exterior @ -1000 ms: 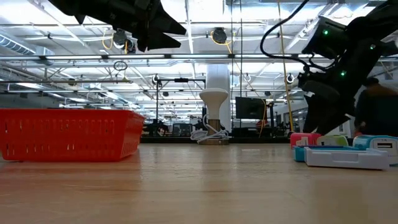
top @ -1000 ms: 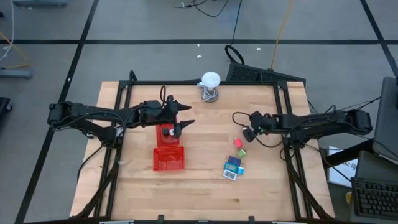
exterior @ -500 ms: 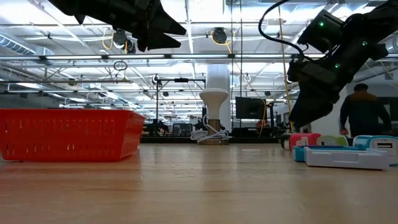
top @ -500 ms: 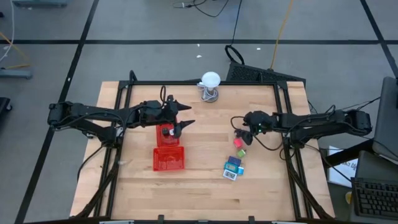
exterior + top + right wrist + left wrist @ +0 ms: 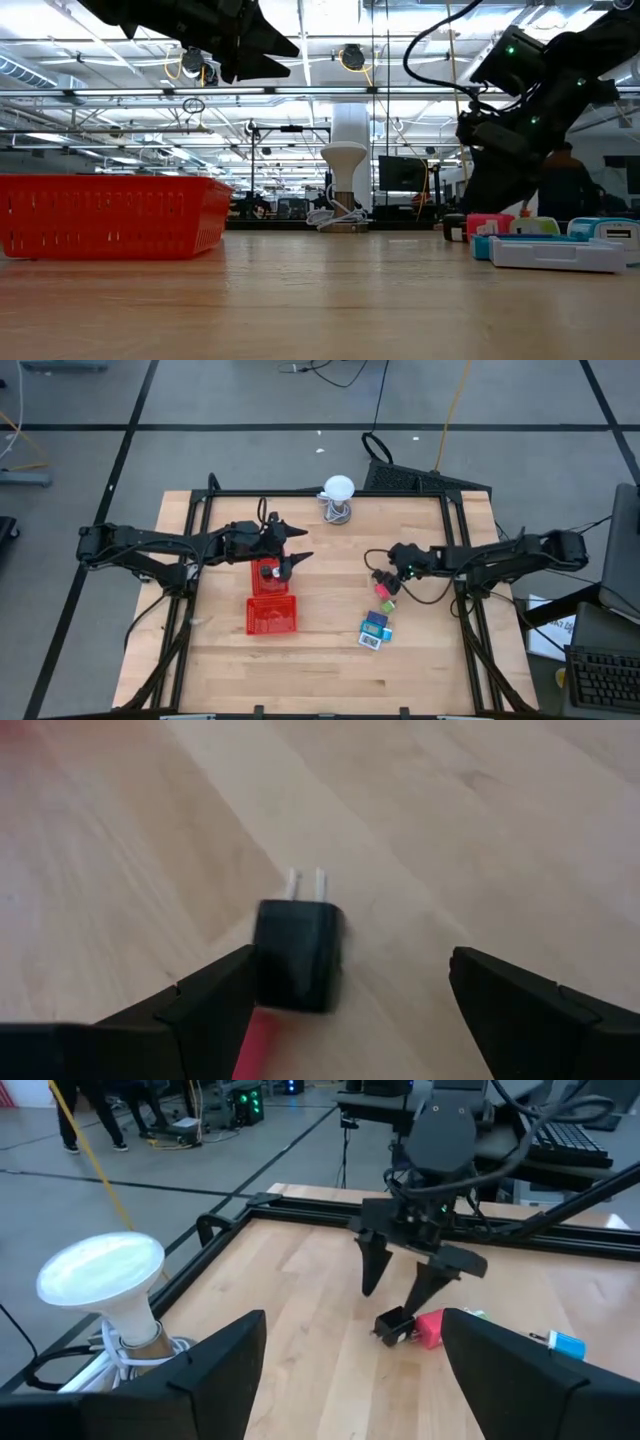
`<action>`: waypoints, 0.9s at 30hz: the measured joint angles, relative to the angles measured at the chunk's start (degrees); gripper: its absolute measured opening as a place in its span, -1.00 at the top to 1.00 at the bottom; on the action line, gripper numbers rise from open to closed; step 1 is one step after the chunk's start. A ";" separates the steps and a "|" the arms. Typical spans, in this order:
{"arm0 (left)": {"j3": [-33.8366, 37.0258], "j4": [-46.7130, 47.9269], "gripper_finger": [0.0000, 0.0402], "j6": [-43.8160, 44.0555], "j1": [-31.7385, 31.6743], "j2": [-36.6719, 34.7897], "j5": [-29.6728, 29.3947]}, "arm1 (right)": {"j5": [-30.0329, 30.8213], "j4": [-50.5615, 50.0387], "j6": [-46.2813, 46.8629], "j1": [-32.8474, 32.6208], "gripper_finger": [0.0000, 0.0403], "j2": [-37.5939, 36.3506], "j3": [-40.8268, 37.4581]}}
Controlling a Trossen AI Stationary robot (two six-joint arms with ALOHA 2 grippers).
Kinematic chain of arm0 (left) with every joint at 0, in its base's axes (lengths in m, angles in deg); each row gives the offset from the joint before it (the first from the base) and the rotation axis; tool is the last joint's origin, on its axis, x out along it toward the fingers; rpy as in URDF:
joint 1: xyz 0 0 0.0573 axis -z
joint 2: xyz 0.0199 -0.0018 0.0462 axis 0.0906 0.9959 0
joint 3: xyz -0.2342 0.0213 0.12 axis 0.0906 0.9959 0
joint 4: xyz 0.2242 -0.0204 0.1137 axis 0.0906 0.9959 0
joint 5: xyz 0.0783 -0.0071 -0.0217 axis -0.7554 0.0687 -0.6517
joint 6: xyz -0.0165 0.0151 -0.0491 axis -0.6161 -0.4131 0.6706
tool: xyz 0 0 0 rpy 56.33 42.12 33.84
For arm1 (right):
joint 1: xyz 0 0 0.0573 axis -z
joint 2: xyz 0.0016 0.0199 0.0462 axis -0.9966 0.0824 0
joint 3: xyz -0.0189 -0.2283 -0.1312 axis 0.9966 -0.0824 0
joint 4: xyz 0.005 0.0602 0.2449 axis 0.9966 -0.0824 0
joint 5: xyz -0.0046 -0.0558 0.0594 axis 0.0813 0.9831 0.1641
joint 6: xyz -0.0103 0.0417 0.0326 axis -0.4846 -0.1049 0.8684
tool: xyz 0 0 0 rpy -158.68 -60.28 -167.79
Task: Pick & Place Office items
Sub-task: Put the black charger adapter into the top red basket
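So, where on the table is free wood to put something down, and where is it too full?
Bare wood lies between the red mesh trays and the small items, and along the near edge of the table. It is crowded at the right gripper, open over the black plug, with the pink piece and teal packet close by.

a: how many red mesh trays (image 5: 271, 600) were there?
b: two, set end to end.
a: and the small office pieces?
b: one black plug (image 5: 298, 953), one pink piece (image 5: 382, 590), one green piece (image 5: 388, 604), one teal packet (image 5: 374, 625), one dark blue packet, one white packet, one small light-blue piece.
a: arms?
b: two, each with one gripper. also one white ball (image 5: 339, 488) on a stand.
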 joint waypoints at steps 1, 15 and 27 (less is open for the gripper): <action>0.00 0.00 -0.53 0.00 0.00 0.00 -0.20 | -0.02 1.25 -0.65 -0.25 -0.55 0.69 0.01; -0.02 -0.02 -0.45 0.10 0.00 0.00 -0.69 | 0.06 8.20 -3.84 -0.86 -0.50 8.47 0.05; -0.02 -0.02 -0.41 0.11 0.00 0.00 -0.79 | 0.09 10.88 -5.35 -0.86 -0.01 9.32 0.04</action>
